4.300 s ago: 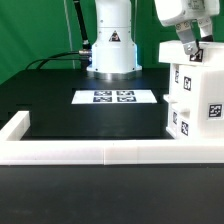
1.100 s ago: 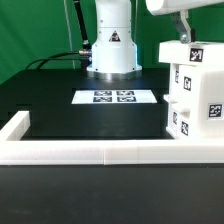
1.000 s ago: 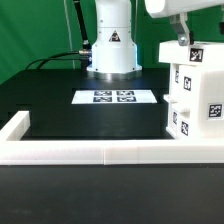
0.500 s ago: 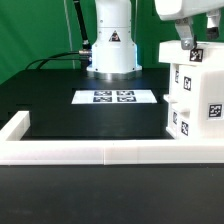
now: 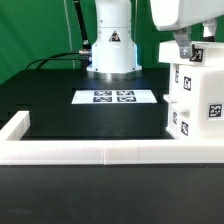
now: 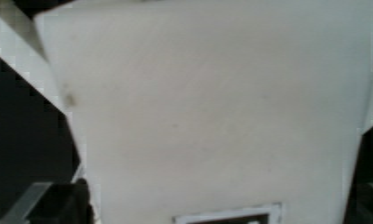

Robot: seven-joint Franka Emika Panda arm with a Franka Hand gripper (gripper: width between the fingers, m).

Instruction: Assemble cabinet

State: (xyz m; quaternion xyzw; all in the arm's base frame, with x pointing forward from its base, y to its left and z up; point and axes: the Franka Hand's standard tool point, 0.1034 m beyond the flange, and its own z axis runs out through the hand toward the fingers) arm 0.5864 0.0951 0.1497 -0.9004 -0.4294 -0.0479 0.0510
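Exterior view puts my hand (image 5: 186, 47) at the top of the cabinet (image 5: 195, 95) on the counter (image 5: 70, 115); its grip I cannot tell.

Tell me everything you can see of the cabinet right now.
The cabinet is a white, plastic-looking box standing upright at the exterior view's right, partly cut off by the frame. Black-and-white square tags mark its faces. It sits against the white rail. The gripper is right above its top; contact is unclear.
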